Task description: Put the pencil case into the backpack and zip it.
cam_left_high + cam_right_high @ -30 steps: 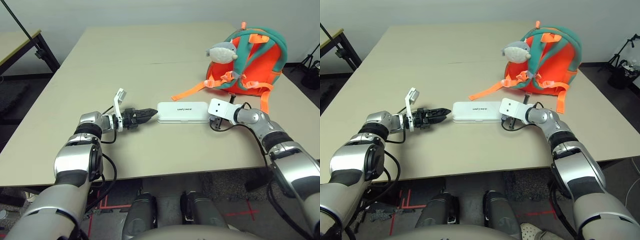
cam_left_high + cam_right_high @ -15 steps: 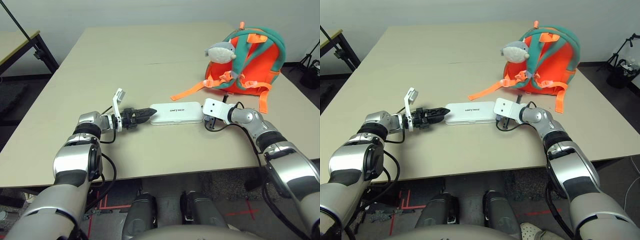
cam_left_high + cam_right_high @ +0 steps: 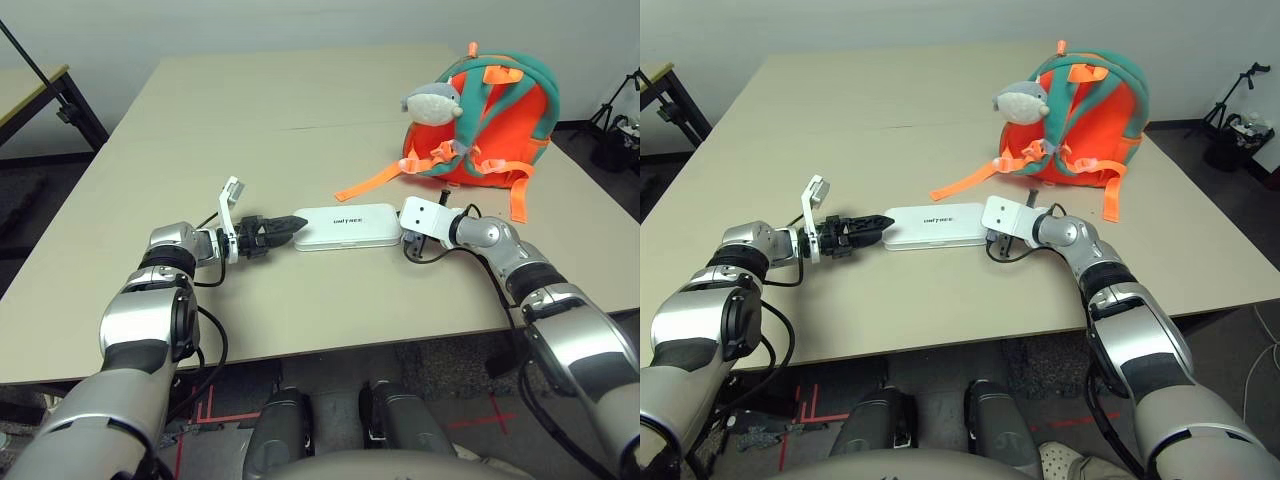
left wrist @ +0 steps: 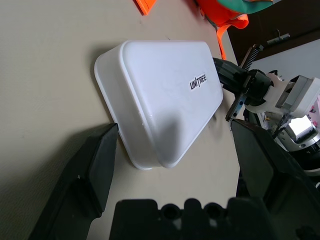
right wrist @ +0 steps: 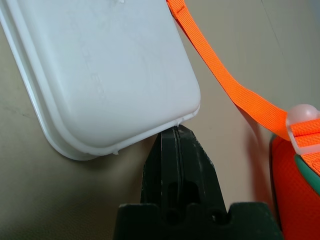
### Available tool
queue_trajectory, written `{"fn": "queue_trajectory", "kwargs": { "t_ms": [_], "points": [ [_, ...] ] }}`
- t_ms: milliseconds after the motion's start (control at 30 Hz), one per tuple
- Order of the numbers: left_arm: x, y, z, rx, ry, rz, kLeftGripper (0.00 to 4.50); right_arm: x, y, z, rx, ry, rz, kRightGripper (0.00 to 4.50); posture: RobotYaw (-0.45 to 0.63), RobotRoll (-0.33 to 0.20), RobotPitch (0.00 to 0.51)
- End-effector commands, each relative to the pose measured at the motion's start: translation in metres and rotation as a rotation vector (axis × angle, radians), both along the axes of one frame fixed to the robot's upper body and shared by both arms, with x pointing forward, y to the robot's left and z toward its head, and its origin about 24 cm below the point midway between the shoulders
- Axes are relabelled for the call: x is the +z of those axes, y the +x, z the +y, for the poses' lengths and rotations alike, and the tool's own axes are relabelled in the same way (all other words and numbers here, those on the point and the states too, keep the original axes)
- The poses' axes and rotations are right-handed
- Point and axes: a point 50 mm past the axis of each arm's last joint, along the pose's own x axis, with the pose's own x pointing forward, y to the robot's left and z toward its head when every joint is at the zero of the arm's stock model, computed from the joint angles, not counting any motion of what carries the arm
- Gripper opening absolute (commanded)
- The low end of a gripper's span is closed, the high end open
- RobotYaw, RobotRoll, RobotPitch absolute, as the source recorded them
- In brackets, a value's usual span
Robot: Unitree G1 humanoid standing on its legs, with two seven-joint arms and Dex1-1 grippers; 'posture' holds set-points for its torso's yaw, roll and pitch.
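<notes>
Pencil case (image 3: 347,226) pushed leftward, clenched right claw (image 5: 176,135) touching it, left claw (image 4: 175,165) released

The pencil case (image 3: 347,226) is plain white, with small dark letters printed on its top. The backpack (image 3: 490,120) is bright orange with teal trim and teal shoulder straps, and its webbing straps (image 3: 372,182) are orange too. A plush shark (image 3: 432,102) on it is grey above and white below. The tabletop (image 3: 300,110) is pale beige. Both claws have black fingers (image 4: 95,165).
</notes>
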Motion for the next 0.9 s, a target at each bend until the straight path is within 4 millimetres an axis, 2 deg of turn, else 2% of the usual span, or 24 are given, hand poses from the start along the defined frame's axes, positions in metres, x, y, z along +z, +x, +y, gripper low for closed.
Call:
{"fn": "queue_trajectory", "kwargs": {
  "t_ms": [33, 267, 433, 667, 900],
  "points": [
    [-0.011, -0.004, -0.008, -0.020, 0.016, 0.041, 4.50, 0.009, -0.003, 0.042, 0.171, 0.042, -0.047, 0.03, 0.04, 0.000, 0.048],
    [-0.010, -0.006, -0.001, -0.009, 0.024, 0.049, 4.50, 0.011, -0.003, 0.044, 0.185, 0.045, -0.054, 0.03, 0.04, 0.000, 0.049],
    [-0.010, -0.009, -0.002, -0.043, 0.001, 0.077, 4.50, 0.014, -0.006, 0.054, 0.233, 0.067, -0.064, 0.03, 0.04, 0.000, 0.049],
    [-0.022, -0.023, -0.001, -0.109, -0.012, 0.130, 4.50, 0.019, -0.011, 0.062, 0.276, 0.090, -0.071, 0.03, 0.04, 0.000, 0.049],
    [-0.022, -0.025, -0.003, -0.117, -0.032, 0.133, 4.50, 0.003, -0.020, 0.071, 0.327, 0.042, -0.020, 0.03, 0.06, 0.000, 0.051]
  ]
}}
